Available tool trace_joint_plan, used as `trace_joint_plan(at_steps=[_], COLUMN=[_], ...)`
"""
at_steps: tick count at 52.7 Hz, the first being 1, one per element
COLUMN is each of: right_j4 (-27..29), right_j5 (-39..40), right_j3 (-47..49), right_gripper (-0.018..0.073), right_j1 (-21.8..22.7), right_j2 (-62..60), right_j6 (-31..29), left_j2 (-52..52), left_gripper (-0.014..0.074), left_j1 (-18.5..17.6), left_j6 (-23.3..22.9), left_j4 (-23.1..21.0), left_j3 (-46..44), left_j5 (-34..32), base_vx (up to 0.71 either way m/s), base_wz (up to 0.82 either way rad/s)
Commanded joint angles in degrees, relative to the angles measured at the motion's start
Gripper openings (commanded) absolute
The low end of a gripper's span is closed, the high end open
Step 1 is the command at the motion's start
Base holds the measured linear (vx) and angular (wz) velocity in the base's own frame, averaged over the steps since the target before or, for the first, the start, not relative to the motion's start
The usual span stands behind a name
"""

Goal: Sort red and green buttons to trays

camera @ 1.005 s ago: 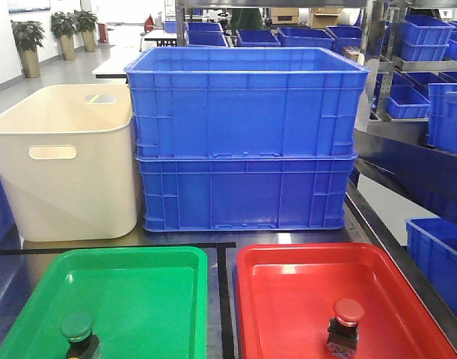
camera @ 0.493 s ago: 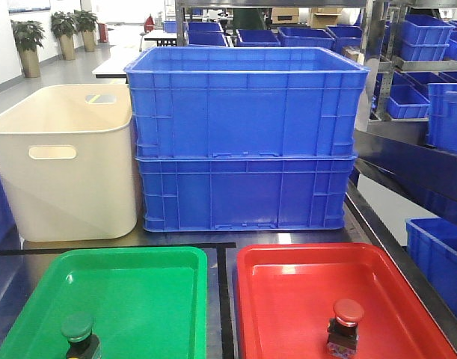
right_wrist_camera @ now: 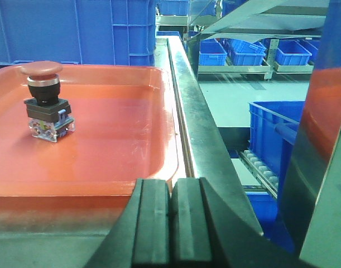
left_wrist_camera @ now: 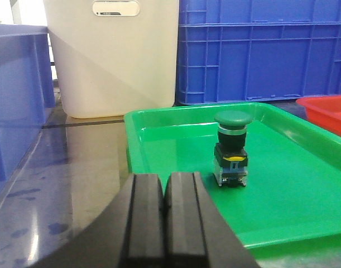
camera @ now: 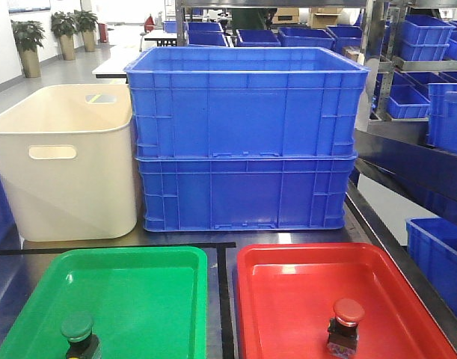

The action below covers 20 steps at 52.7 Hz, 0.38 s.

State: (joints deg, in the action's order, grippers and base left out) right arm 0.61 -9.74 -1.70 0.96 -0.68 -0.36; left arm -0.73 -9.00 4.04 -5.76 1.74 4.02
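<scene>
The green button (camera: pixel 78 334) stands upright in the green tray (camera: pixel 138 292) at its near left. It also shows in the left wrist view (left_wrist_camera: pixel 231 148), in the green tray (left_wrist_camera: pixel 293 184). The red button (camera: pixel 345 325) stands upright in the red tray (camera: pixel 288 299); it shows in the right wrist view (right_wrist_camera: pixel 43 100) in the red tray (right_wrist_camera: pixel 114 145). My left gripper (left_wrist_camera: pixel 164 195) is shut and empty, near the green tray's near left corner. My right gripper (right_wrist_camera: pixel 171 198) is shut and empty, at the red tray's near right corner. Neither gripper shows in the front view.
Two stacked deep blue crates (camera: pixel 247 138) stand behind the trays. A beige tub (camera: pixel 63 161) with a handle slot stands at the back left. A blue crate (left_wrist_camera: pixel 17 100) is at the far left. The table's metal right edge (right_wrist_camera: pixel 203 123) drops to blue bins (right_wrist_camera: pixel 270 134) below.
</scene>
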Motion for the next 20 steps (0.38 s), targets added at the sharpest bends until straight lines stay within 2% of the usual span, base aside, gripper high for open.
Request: trace_joint_plan(at_steps=[1, 20], right_j4=[-0.6, -0.6], right_j5=[4.6, 4.6], right_j3=[-0.4, -0.4], right_gripper=[-0.0013, -0.0013], right_j1=[0.3, 0.3], right_j2=[-0.6, -0.6], right_j6=[0.0, 0.0], left_j2=[-0.7, -0.7], left_gripper=[-0.0006, -0.0006], left_j1=[0.0, 0.0], left_j6=[-0.3, -0.3], left_j4=[-0.1, -0.1], left_j3=[0.3, 0.3], left_j5=[-4.6, -4.6], base_vx=[0.00, 0.00], base_wz=[0.00, 0.00])
